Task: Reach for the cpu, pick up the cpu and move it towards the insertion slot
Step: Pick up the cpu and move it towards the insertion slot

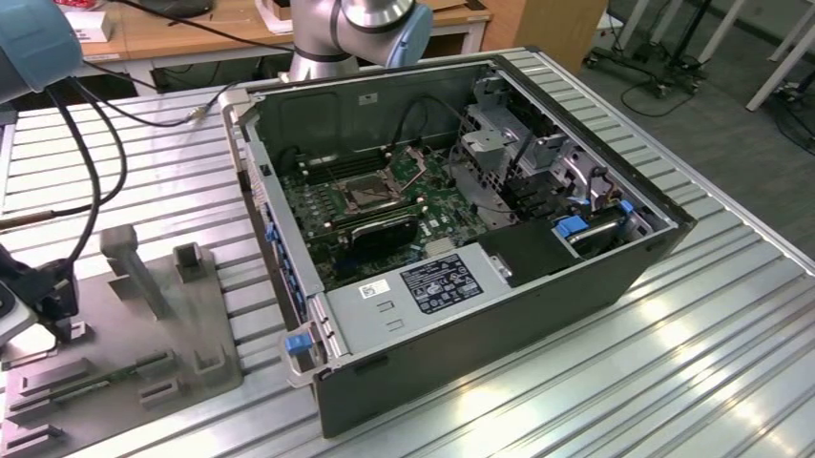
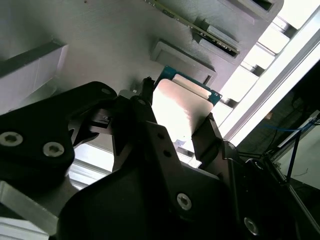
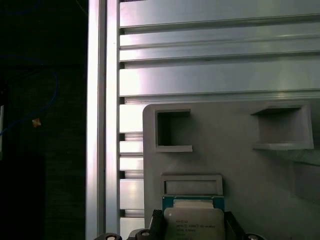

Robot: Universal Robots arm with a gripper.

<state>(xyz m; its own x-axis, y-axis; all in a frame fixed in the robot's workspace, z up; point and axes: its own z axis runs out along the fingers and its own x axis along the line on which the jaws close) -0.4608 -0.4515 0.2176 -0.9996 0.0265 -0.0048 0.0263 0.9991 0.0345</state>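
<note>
- Pincer point(image 2: 176, 107) is low over the grey tray point(image 1: 191, 315), at the exterior view's left edge, well apart from the case point(image 1: 510, 315).
- Fingers point(image 2: 209, 131) sit against two opposite edges of the cpu point(image 3: 194, 223), one on each side. I read this as pinching the cpu, not spread around it.
- Cpu: flat, metal top up, green rim showing. It is just beside a shallow rectangular recess point(image 3: 192, 186) of the tray in both wrist views. Cannot tell whether it is clear of the tray surface or resting on it.
- Square part, so no long axis to note. Its edges run parallel with the recess edge.
- Slot point(image 1: 365, 195): silver frame, dark centre, on the green board point(image 1: 305, 205) inside the open case.
- Key relation: the slot lies toward the exterior view's right of the pincer and higher in that view. They are well apart, and the case's near wall stands between them.
- Judgement: grasp made; carry toward the slot barely begun, if at all.
</note>
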